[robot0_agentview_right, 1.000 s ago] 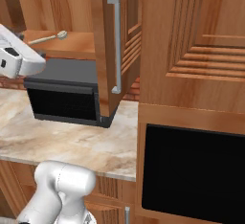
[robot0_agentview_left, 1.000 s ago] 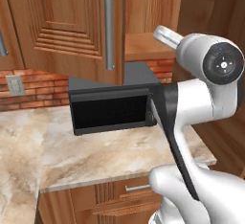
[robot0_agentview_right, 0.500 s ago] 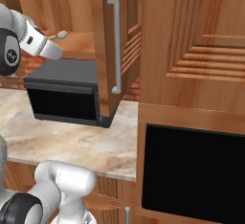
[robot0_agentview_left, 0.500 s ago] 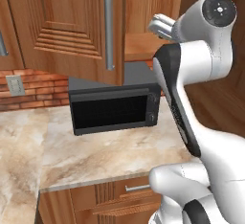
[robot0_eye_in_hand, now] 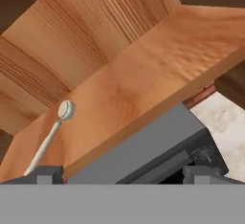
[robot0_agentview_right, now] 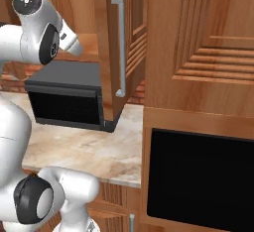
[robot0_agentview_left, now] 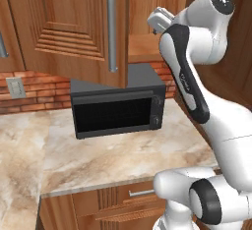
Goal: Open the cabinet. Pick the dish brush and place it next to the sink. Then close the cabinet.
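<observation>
Cabinet (robot0_agentview_left: 74, 27) door swung open; pick step in hand. Brush (robot0_eye_in_hand: 50, 137) seen lying on cabinet shelf (robot0_eye_in_hand: 143, 84), at 10 o'clock from the wide-spread pincer (robot0_eye_in_hand: 123, 173). Leftward shift judged needed before closing.

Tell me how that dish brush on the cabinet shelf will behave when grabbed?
The dish brush looks thin-handled and small, so probably light and stiff. Its round head may let it roll or pivot on the smooth shelf. The open gripper could easily nudge it aside.
</observation>
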